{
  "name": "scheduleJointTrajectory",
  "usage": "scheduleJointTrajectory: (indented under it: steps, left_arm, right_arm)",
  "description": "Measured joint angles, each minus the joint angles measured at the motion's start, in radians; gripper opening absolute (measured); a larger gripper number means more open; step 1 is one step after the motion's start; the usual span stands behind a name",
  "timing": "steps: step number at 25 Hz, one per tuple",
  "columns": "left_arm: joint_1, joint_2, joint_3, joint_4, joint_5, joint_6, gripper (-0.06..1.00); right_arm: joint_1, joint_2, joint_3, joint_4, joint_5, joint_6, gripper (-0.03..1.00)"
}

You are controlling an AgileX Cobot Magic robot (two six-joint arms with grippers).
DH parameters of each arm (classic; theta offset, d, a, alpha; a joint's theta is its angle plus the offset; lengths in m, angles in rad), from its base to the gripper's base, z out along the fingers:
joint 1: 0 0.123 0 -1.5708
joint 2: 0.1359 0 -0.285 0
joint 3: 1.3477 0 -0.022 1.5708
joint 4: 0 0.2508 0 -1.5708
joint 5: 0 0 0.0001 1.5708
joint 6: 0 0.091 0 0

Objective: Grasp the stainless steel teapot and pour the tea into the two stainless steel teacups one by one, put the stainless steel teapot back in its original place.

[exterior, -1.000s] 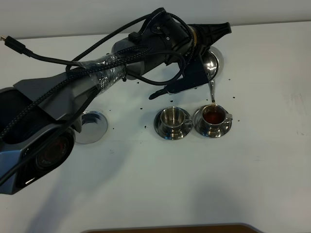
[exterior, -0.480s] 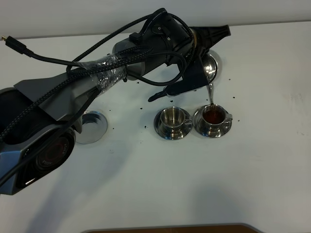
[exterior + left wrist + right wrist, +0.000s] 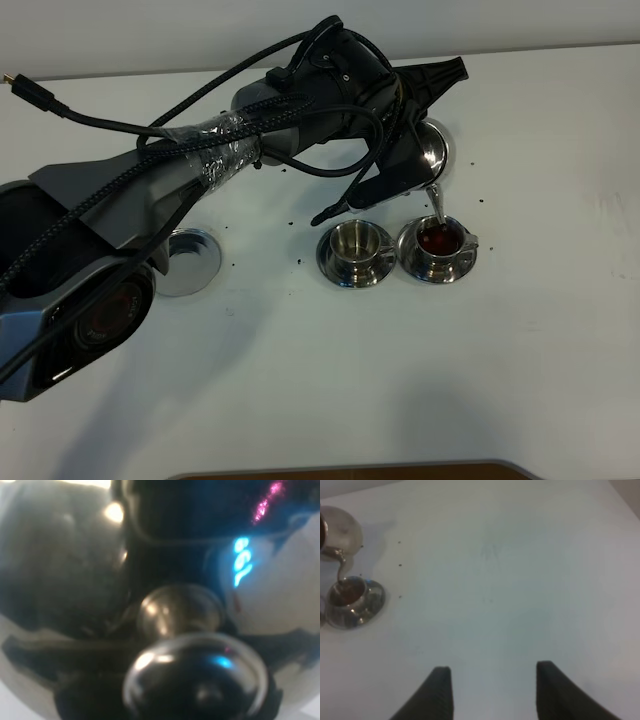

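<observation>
The stainless steel teapot (image 3: 432, 146) is hanging tilted above the table (image 3: 520, 350), carried in the left gripper (image 3: 396, 136), which is clamping it from the far-left side; the contact itself is hidden. Its lid knob (image 3: 196, 681) is filling the left wrist view. Count: one teapot, two teacups, three saucers. The spout (image 3: 437, 202) is pointing down into the right teacup (image 3: 440, 243), which is holding tea (image 3: 435, 238). The left teacup (image 3: 357, 244) is showing no tea. The lone saucer (image 3: 190, 260) is lying well left. The right gripper (image 3: 493, 672) is hovering with jaws apart over bare table.
</observation>
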Motion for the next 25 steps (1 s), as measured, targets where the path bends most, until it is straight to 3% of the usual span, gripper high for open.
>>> scheduleJointTrajectory:
  steps: [8,14,19,25]
  left_arm:
    - [0.024,0.000,0.000,-0.017,0.028,-0.171,0.24]
    - [0.046,-0.003,0.000,-0.044,0.082,-0.489,0.24]
    - [0.055,-0.024,-0.001,-0.115,0.151,-0.750,0.24]
    - [0.074,-0.029,-0.021,-0.202,0.275,-0.959,0.24]
  right_arm:
    - [0.000,0.000,0.000,0.000,0.000,0.000,0.39]
    - [0.000,0.000,0.000,0.000,0.000,0.000,0.39]
    - [0.000,0.000,0.000,0.000,0.000,0.000,0.39]
    - [0.000,0.000,0.000,0.000,0.000,0.000,0.39]
